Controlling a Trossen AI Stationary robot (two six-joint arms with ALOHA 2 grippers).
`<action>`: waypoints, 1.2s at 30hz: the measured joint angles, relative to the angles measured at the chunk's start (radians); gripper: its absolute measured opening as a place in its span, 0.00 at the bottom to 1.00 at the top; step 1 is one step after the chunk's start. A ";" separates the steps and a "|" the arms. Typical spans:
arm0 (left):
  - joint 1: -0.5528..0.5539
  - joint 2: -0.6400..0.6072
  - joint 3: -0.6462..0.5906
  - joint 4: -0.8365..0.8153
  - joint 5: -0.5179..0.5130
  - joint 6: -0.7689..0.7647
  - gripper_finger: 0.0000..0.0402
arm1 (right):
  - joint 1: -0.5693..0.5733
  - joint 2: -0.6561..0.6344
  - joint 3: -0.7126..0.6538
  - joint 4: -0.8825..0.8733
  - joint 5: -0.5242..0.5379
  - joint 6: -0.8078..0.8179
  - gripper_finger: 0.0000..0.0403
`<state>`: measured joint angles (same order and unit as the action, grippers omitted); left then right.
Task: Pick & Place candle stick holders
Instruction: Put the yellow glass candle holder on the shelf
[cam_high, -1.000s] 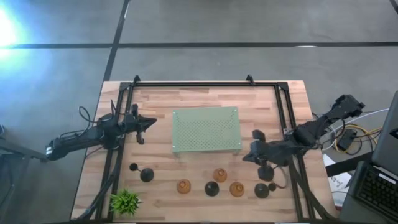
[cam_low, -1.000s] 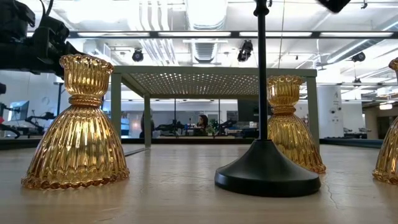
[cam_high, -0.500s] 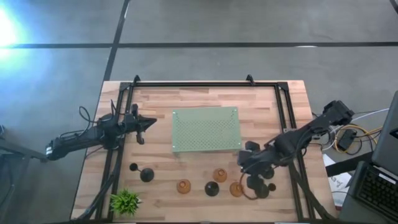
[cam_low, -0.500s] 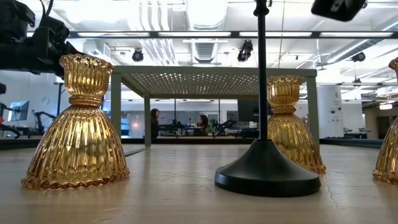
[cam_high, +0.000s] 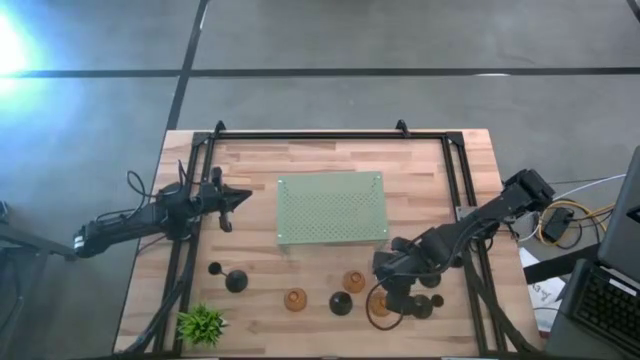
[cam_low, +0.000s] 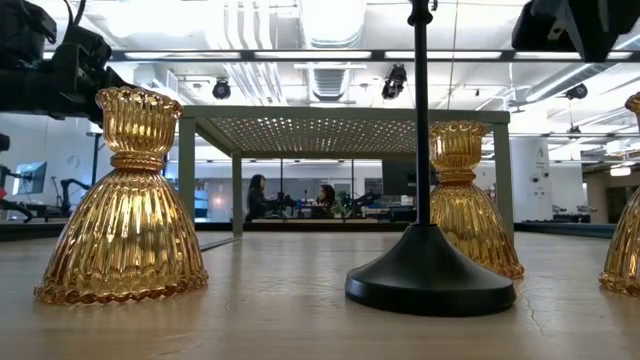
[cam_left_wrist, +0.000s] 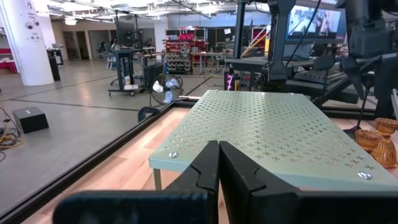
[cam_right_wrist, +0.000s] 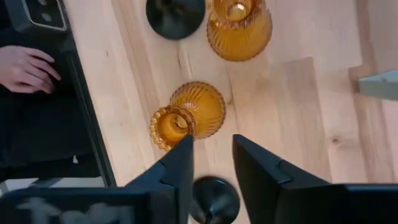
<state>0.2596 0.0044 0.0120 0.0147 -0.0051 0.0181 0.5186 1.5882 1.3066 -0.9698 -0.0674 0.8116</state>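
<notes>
Three amber candle stick holders and several black ones stand upright on their bases in a row near the table's front edge. My right gripper hangs open above the rightmost amber holder, fingers pointing down, touching nothing. A black holder shows below, between its fingers. My left gripper waits shut at the table's left, level, facing the pale green mat.
The perforated green mat stands on short legs at the table's middle. A small green plant sits at the front left corner. A black frame borders the table. A person's hand rests beyond the table's edge.
My right gripper has moved toward the table's left and near edge, from beside the mat's right front corner to above the amber holders in the front row. The holders have stayed in place.
</notes>
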 joint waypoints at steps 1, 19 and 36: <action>0.000 0.000 0.000 0.000 0.000 0.000 0.03 | 0.000 0.004 -0.001 0.000 -0.007 0.001 0.30; 0.000 0.000 0.000 0.000 0.000 0.000 0.03 | 0.003 0.096 -0.002 0.011 -0.068 0.020 0.32; 0.000 0.000 0.000 0.000 0.000 0.000 0.03 | 0.012 0.098 -0.013 0.060 -0.068 0.051 0.30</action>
<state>0.2596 0.0044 0.0119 0.0144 -0.0051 0.0182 0.5309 1.6863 1.2936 -0.9102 -0.1352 0.8629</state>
